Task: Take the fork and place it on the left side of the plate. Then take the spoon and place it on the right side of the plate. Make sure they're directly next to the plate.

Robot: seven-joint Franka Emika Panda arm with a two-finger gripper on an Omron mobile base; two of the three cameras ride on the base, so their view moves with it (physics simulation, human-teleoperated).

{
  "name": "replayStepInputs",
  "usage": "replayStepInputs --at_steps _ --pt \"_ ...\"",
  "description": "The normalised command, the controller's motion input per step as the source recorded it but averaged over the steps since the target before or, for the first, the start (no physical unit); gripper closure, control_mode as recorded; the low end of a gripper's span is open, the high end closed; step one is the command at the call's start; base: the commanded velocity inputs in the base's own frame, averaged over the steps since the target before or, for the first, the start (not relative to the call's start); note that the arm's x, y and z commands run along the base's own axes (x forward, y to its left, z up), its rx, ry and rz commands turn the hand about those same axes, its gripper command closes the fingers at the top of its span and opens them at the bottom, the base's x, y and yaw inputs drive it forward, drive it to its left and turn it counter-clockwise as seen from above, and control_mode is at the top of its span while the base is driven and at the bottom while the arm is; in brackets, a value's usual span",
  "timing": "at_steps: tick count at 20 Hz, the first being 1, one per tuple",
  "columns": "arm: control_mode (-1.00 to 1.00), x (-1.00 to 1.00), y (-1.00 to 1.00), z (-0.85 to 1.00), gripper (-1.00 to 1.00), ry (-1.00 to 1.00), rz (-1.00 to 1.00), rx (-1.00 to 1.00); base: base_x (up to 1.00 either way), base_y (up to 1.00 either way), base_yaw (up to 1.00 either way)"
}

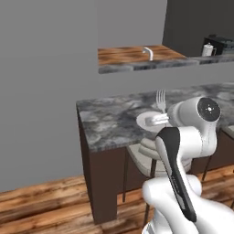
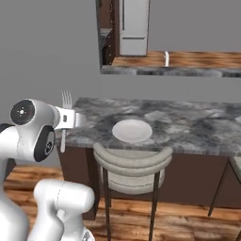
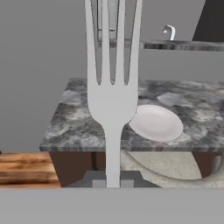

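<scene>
The fork [image 3: 112, 96], light, stiff and slippery, is clamped upright at its handle by the pincer [image 3: 113, 183].

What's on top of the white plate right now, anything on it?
Nothing lies on the plate; its surface shows bare white on the marble counter. In the hand view the held fork covers its left edge.

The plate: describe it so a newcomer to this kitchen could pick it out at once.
Find the grey marble counter with the rounded stool tucked beneath its front edge. The plate lies flat near that edge, just above the stool. It is plain, round and white, unlike the slim tined fork that the gripper holds upright off the counter's left end.
</scene>
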Motion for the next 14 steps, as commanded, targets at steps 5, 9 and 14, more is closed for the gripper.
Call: replayStepInputs --at_steps 5,9,14 --pt "1.0 0.0 0.0 0.0 1.0 0.0 0.0 0.0 0.36 -0.13 -0.09" --pt "1.0 0.0 0.0 0.0 1.0 0.0 0.0 0.0 0.3 0.03 -0.03" --pt "1.0 0.0 0.0 0.0 1.0 0.0 0.0 0.0 0.46 0.05 0.0"
